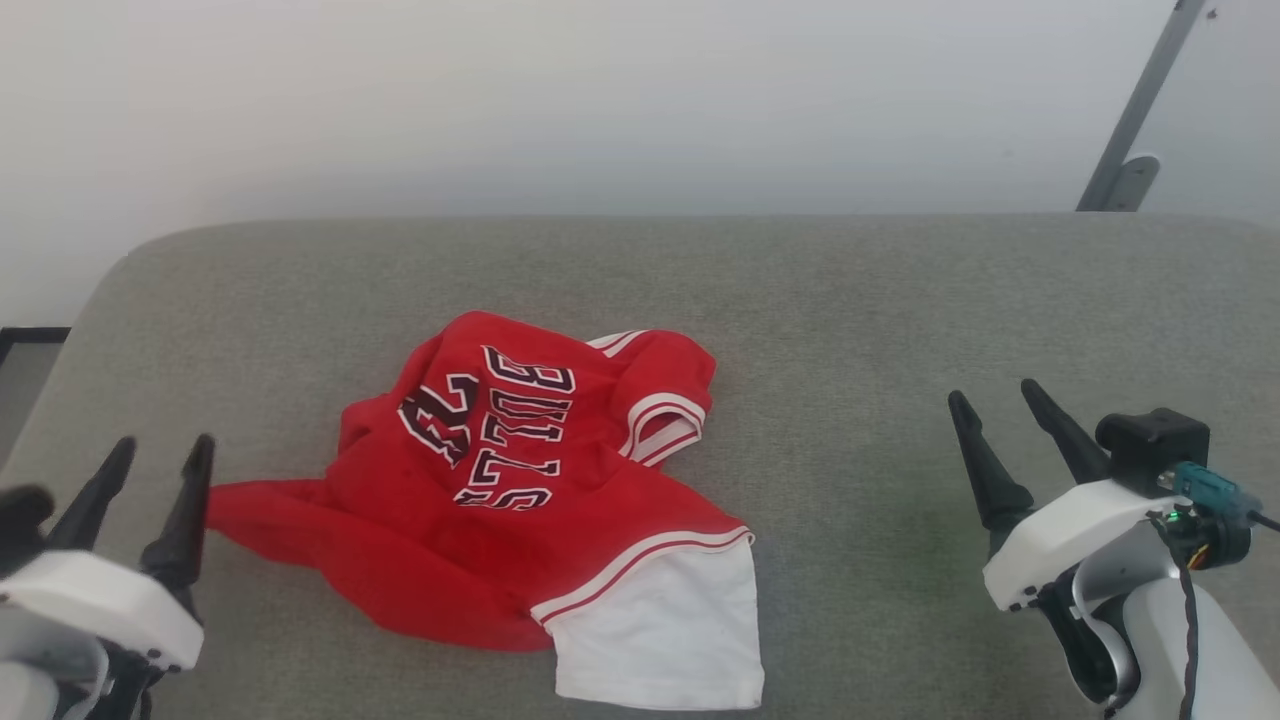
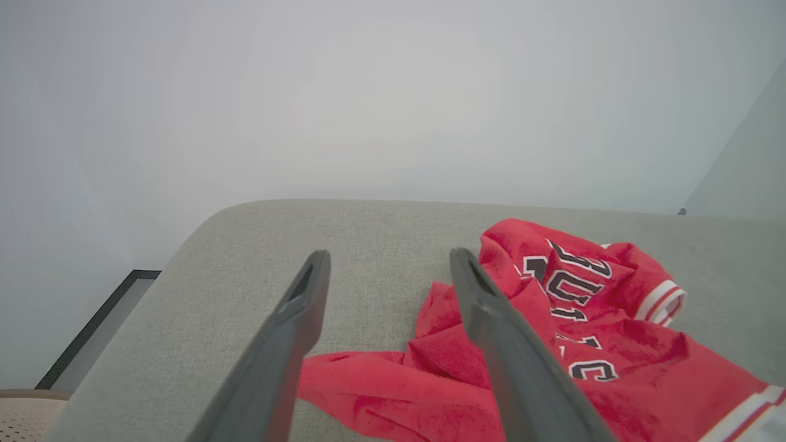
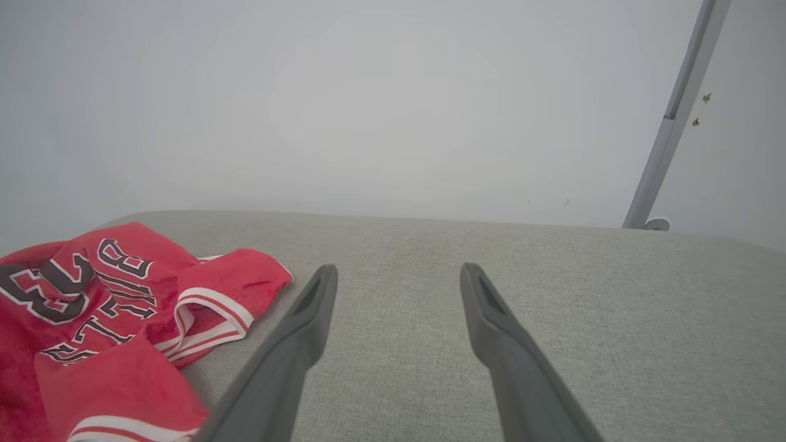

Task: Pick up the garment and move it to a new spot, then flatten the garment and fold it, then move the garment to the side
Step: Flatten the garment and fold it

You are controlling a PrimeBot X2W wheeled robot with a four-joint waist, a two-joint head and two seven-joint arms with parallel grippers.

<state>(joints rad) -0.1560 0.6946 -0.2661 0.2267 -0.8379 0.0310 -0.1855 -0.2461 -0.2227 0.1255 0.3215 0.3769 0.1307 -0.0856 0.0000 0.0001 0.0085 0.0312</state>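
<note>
The left pincer (image 1: pixel 165 440) is released, its two dark fingers spread with nothing between them. It sits at the garment's (image 1: pixel 450 540) left end. A flat red tail of cloth reaches out to just beside the inner finger (image 1: pixel 185 510); whether they touch cannot be told. In the left wrist view that tail runs across under the gap between the fingers. The right pincer (image 1: pixel 992 392) is also released and empty. It stands well apart from the garment, to its right, with bare grey cloth under it.

The garment is bright red and lies crumpled on the grey fabric-covered counter (image 1: pixel 850 300), with its middle humped and creased. Its upper face bears dark block letters and numerals edged in white, turned sideways in the head view. On its far right side, an opening is trimmed with white and red stripes. At its near right corner a white panel is turned out flat, and thin white and red stripe trim marks where it meets the red.

Beyond the garment the counter runs bare to a rounded far edge against a pale wall (image 1: pixel 600 100). To the garment's right the bare stretch is wide. To its left the counter curves off at a rounded corner, past which lies a dark frame (image 1: pixel 30 335). A grey slanted bar (image 1: pixel 1140 100) leans on the wall far to the garment's right.
</note>
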